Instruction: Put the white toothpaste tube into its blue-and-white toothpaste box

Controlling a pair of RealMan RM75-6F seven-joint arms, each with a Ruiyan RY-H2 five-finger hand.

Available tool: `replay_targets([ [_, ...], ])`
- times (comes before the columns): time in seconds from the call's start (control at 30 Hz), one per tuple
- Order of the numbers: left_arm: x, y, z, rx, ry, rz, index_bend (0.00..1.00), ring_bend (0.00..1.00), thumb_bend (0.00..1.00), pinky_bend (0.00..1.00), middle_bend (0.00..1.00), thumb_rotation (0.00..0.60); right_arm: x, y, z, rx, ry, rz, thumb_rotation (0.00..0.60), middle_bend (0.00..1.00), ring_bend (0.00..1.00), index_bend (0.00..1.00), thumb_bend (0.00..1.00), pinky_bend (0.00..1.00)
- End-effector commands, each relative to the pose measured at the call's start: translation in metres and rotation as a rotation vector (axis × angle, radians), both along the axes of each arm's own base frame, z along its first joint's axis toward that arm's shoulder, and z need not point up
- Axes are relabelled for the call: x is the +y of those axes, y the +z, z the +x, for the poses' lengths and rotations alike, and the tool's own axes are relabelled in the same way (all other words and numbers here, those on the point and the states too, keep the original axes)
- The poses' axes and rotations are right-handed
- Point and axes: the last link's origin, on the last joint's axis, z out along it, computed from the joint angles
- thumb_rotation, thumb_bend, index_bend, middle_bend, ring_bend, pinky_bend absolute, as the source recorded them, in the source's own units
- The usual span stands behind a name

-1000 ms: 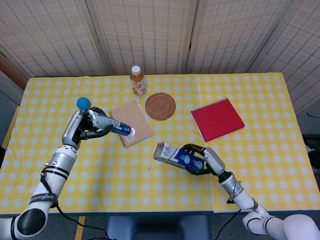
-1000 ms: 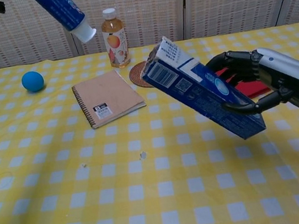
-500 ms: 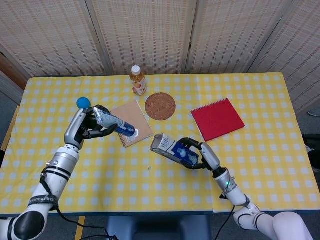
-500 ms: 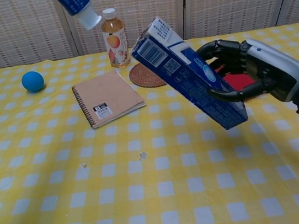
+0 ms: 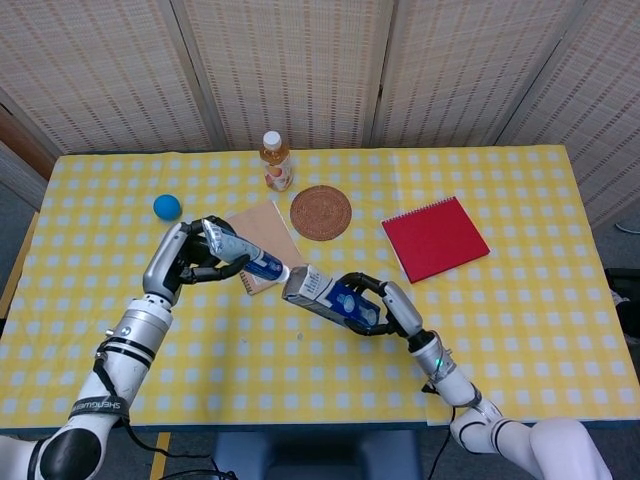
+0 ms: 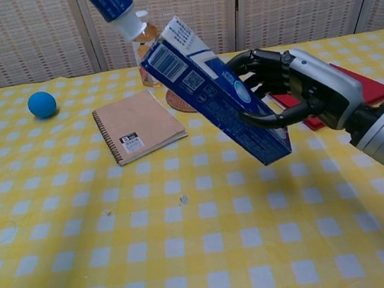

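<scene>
- Your left hand (image 5: 190, 262) grips the toothpaste tube (image 5: 243, 253) by its body, held up off the table (image 5: 520, 300); in the chest view only the tube (image 6: 113, 6) shows at the top edge, the hand itself is out of that frame.
- Tube points cap-first to the right and down; the white cap (image 6: 136, 28) sits just at the open far-left end of the toothpaste box (image 6: 213, 102), touching or nearly so. Can't tell if it is inside yet.
- Your right hand (image 6: 294, 94) grasps the box from its right side, fingers (image 6: 263, 119) wrapped round it, box tilted with the open end up and left, barcode face toward the chest camera.
- In the head view the box (image 5: 330, 297) hangs over the middle of the table, right hand (image 5: 388, 306) at its right end.
- Brown spiral notebook (image 5: 262, 246) lies under the tube, left of centre.
- Round woven coaster (image 5: 321, 212) just right of the notebook, far side.
- Juice bottle (image 5: 275, 161) stands upright at the far edge.
- Blue ball (image 5: 167, 206) far left.
- Red notebook (image 5: 435, 238) on the right, well apart from the box.
</scene>
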Motion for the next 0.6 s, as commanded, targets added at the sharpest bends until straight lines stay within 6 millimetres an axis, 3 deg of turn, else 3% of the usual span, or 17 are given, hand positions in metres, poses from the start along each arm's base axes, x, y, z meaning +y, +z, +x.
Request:
replay_targets([
  [0.03,-0.002,-0.002,0.005,-0.009,-0.002,-0.007,0.88,1.00,0.45,1.00,1.00,0.600,-0.001,-0.002,0.004,-0.006,0.006,0.002,0.600,0.32,0.37,0.34,0.34,0.45],
  [0.6,-0.004,-0.012,0.017,-0.023,0.025,0.008,0.88,1.00,0.45,1.00,1.00,0.600,-0.002,0.001,0.018,-0.097,0.019,-0.010,0.600,0.32,0.37,0.34,0.34,0.45],
])
